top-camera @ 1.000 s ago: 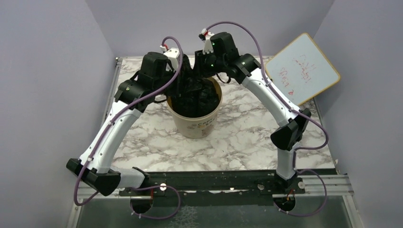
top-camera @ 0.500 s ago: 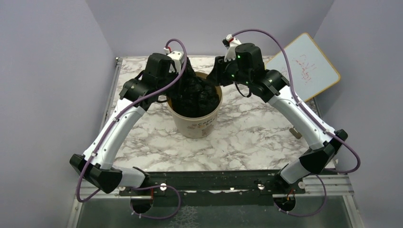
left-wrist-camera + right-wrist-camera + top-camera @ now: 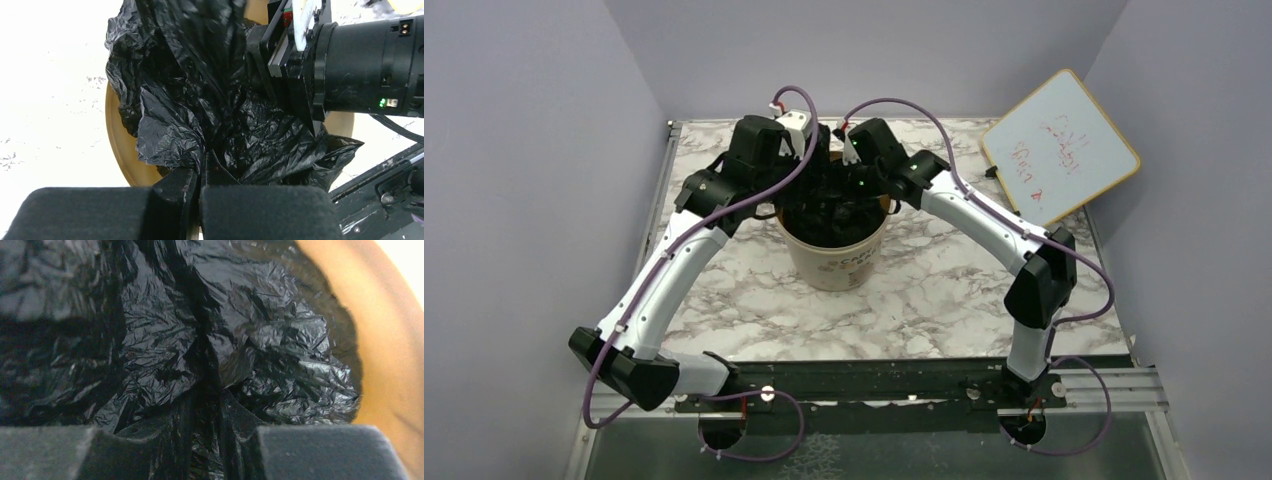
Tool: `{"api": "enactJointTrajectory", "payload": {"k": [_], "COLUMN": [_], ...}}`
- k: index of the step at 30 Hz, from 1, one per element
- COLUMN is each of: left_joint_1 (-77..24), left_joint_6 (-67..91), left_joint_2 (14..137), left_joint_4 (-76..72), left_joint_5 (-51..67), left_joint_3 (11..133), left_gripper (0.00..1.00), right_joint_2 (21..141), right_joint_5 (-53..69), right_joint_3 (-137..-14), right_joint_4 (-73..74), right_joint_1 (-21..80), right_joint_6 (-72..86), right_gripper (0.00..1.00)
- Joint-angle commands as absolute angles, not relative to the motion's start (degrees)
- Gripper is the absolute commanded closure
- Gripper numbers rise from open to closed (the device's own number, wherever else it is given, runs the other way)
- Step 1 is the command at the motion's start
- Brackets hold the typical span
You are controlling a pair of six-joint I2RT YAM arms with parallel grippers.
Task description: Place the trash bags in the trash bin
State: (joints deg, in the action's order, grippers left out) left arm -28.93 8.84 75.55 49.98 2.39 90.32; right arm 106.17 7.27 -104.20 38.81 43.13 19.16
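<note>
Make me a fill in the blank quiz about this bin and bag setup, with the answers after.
1. The trash bag stuffed in the trash bin is ___ in colour.
2. The left gripper is ___ on the trash bag.
3. The whiteboard carries ___ writing.
4. The trash bin stands on a ___-patterned table.
Answers: black; shut; red; marble.

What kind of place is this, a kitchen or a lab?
Probably a robot test cell: white robot arms mounted on a frame along the edge of a marble-patterned tabletop, plain lilac enclosure walls, and a yellow-framed whiteboard with red scribbles.
</note>
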Motion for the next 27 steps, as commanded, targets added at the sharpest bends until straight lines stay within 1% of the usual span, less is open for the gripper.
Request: {"api": "enactJointTrajectory", "payload": {"k": [1, 3, 7, 12, 16, 20, 27], "left_joint_1": [-28.6, -28.7, -28.7, -28.7, -28.7, -28.7, -28.7], "left_joint_6": [7.7, 7.2, 7.2, 6.7, 6.5, 6.8, 6.3], "left_joint_2": [76.8, 77.8, 79.1, 80.3, 81.3, 83.7, 85.1], "left_joint_4": [49.3, 49.4, 49.2, 48.6, 48.0, 48.1, 46.7], "left_joint_5": [3.2, 2.9, 3.1, 3.1, 3.5, 5.0, 3.5], "left_joint_3": [86.5, 84.7, 82.2, 82.2, 82.2, 81.5, 78.6], "left_gripper": [1.0, 1.0, 1.0, 1.0, 1.0, 1.0, 1.0], "right_joint_2": [107.3, 107.1, 106.1, 105.5, 107.1, 108.1, 110.4], "right_joint_5": [4.3, 3.3, 6.5, 3.2, 6.4, 7.8, 4.4], "right_joint_3": [-104.7, -103.9, -104.1, -105.4, -104.8, -101.4, -100.1], "right_joint_4": [42.1, 41.7, 40.3, 40.4, 40.4, 39.7, 40.2], "right_joint_1": [43.7, 43.7, 43.7, 43.7, 43.7, 43.9, 45.2], "right_joint_6": [18.6, 18.8, 19.8, 19.8, 20.2, 21.7, 20.7], "right_gripper": [0.72, 0.72, 0.71, 0.7, 0.69, 0.69, 0.69]}}
